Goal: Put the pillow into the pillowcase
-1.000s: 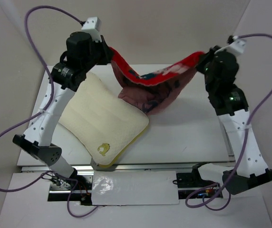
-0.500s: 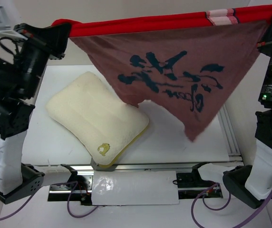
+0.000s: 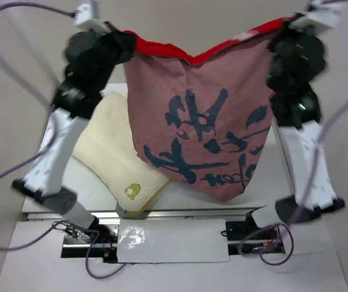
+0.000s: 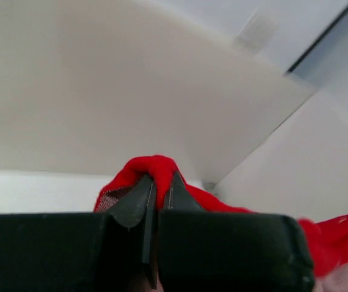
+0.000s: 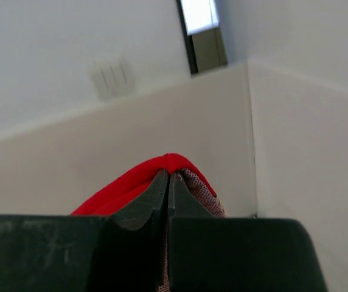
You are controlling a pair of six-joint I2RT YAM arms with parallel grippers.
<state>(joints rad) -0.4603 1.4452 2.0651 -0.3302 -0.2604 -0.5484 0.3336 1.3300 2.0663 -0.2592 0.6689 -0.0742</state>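
In the top external view, both arms are raised and hold the pillowcase (image 3: 205, 137) up between them by its upper red edge. It hangs as a sagging sheet with its faded pink side, marked with dark brush-like strokes (image 3: 192, 131), turned toward the camera. The left gripper (image 3: 127, 44) is at the cloth's upper left corner and the right gripper (image 3: 278, 33) at its upper right corner. The red hem dips in a shallow V between them. The pillow (image 3: 104, 152) lies flat on the table (image 3: 95, 201) beneath the left arm. Its right part is hidden behind the hanging cloth, and its yellow emblem (image 3: 132, 191) shows at the near corner. In the left wrist view, the left gripper (image 4: 157, 185) has its jaws pressed almost together, pinching a bunched fold of the red pillowcase (image 4: 154, 164) that pokes up past the fingertips, with more red cloth trailing off to the right. In the right wrist view, the right gripper (image 5: 168, 180) is clamped fully together on a thin fold of the pillowcase (image 5: 128, 187), red on one side and pinkish on the other.
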